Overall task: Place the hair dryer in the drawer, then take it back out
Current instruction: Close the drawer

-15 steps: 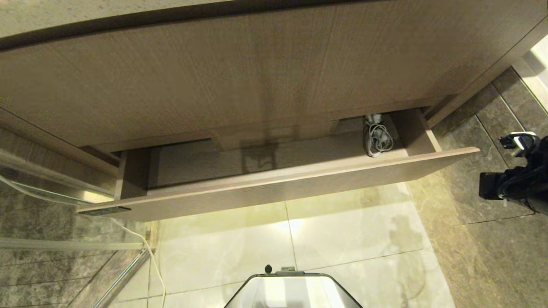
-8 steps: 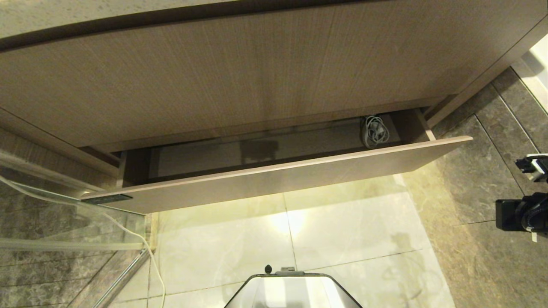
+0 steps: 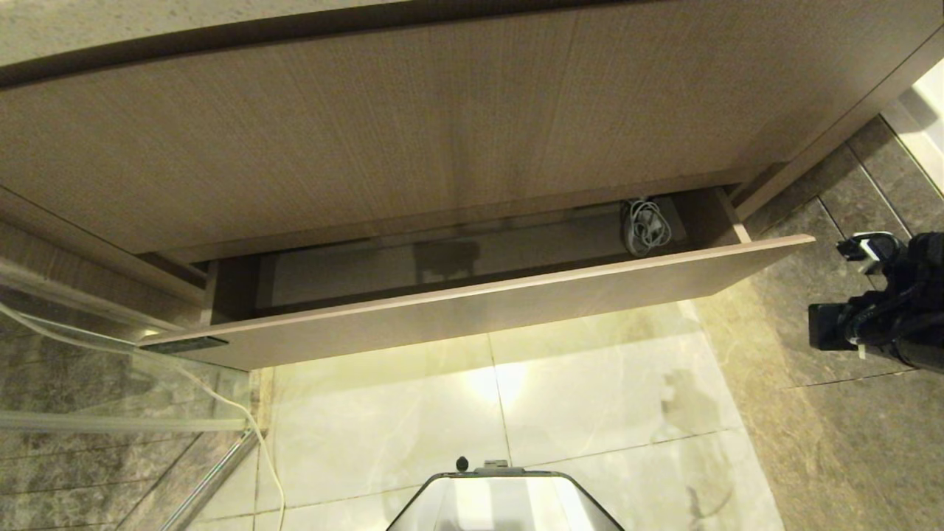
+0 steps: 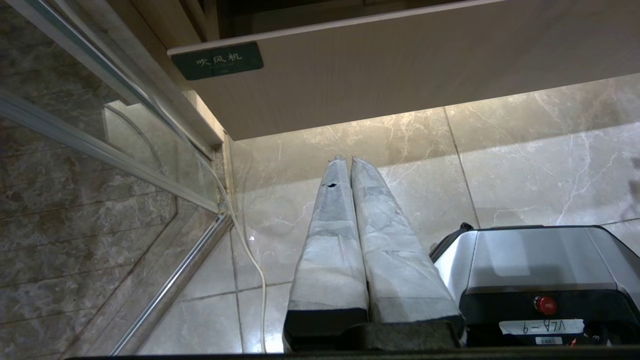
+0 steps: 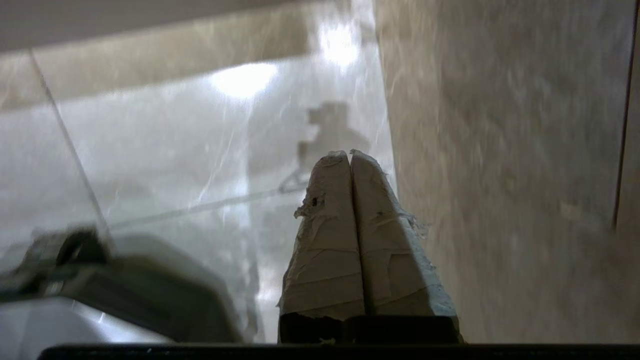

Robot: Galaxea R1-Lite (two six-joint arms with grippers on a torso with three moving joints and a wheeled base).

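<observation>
Wood-grain drawer point(image 3: 472, 317) partly open, hair dryer's bundled cord point(image 3: 646, 227) inside at right end, right hand point(image 5: 350, 157) closed and empty over floor, left hand point(image 4: 349, 162) closed.

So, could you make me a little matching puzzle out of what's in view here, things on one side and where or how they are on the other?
Things:
1. bundled cord
2. label plate
3. right tool
4. drawer

Place or state:
A. shut, over the floor off to the drawer's right
B. partly pulled out
C. inside the drawer, at its right end
D. on the drawer front, at its left end

Pairs: 1-C, 2-D, 3-A, 4-B
</observation>
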